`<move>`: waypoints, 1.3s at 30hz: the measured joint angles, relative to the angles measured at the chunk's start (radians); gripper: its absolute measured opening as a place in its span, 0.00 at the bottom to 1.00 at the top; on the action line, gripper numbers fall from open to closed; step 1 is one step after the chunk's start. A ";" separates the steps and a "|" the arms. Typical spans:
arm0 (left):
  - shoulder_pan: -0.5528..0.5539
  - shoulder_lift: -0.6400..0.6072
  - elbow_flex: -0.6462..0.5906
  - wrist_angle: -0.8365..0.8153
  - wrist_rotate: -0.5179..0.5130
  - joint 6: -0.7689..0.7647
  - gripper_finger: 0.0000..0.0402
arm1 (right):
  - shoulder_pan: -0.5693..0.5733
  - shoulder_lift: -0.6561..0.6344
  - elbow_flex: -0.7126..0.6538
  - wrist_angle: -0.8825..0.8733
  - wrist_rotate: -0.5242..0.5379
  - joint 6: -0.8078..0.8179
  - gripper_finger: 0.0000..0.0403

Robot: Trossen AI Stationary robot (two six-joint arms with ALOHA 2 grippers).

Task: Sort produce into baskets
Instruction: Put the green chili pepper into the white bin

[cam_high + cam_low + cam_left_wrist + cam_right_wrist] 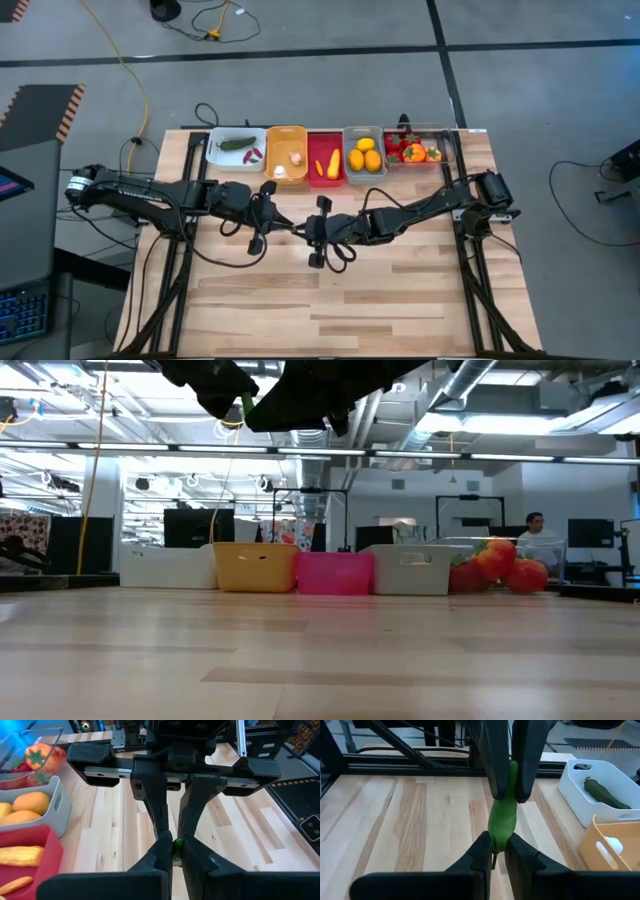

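A long green pepper [502, 815] hangs in mid-air over the middle of the table, between my two grippers, which face each other. My left gripper [177, 851] [283, 222] is shut on one end of it. My right gripper [497, 847] [312, 228] is shut on the other end. Along the far edge stand the baskets: white [222, 156] with a green piece, orange [286, 135] with a white piece, red [314, 158], grey [364, 131] with yellow fruit, and clear [440, 133] with red and orange produce. My left gripper pinches the pepper's thinner end [513, 772] between its two fingers [495, 760]. It comes from the table's left, slanting down, end-on to the pepper. The pepper is clear of the table. My right gripper pinches the pepper's thicker end [496, 837], by the small dark stem, between its two fingers [480, 851]. It comes from the table's right, slanting down, along the pepper's length. The pepper bridges the gap to the other gripper, clear of the table.
The near half of the wooden table [360, 300] is bare planks. Black frame rails [470, 250] run along both sides. In the low view a person [535, 530] sits at a desk far behind the table.
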 joint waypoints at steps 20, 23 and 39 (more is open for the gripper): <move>0.052 -0.070 0.000 -0.026 -0.050 0.030 0.04 | -0.028 -0.202 0.000 -0.179 -0.002 0.000 0.56; 0.113 -0.131 0.000 -0.076 -0.063 0.056 0.04 | -0.040 -0.299 0.000 -0.309 -0.002 0.000 0.55; 0.695 -0.234 -0.025 -0.323 -0.237 0.203 0.03 | -0.105 -0.768 -0.201 -0.593 -0.001 0.024 0.54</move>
